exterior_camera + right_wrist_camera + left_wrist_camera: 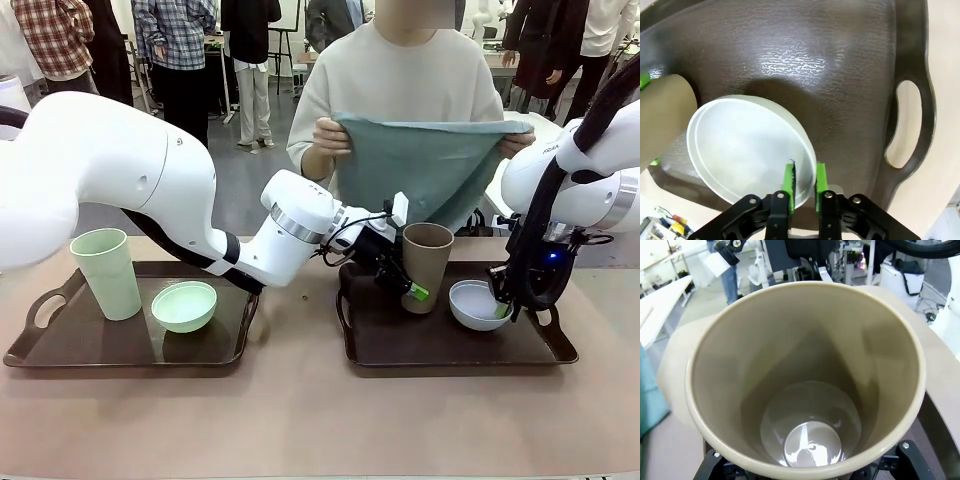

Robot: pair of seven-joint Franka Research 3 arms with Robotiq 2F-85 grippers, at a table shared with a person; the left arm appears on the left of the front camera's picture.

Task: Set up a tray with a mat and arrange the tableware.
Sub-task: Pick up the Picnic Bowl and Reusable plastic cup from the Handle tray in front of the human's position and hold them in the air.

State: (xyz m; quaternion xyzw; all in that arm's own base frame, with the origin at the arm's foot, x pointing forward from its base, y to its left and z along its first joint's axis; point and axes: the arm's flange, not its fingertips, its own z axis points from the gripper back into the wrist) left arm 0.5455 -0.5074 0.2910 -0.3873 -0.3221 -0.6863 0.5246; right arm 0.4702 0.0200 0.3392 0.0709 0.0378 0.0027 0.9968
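Front view: two dark trays sit side by side on the table. On the left tray, at lower left, stand the mint green cup and, just to its right, the mint green bowl. The left gripper reaches across the middle to the right tray, where it is closed around the lower part of the tan cup, one green pad against the cup's wall. Right of the cup lies the white bowl, with the right gripper down on its right rim. Behind the trays, at upper centre, a person holds up a teal cloth by its top corners.

Left wrist view: the tan cup's open mouth faces the camera. The black fingers stand on either side beneath its rim.

Right wrist view: the green pads stand nearly together at lower centre, pinching the white bowl's rim. The bowl rests on the tray floor, the tan cup just beside it at the left edge.
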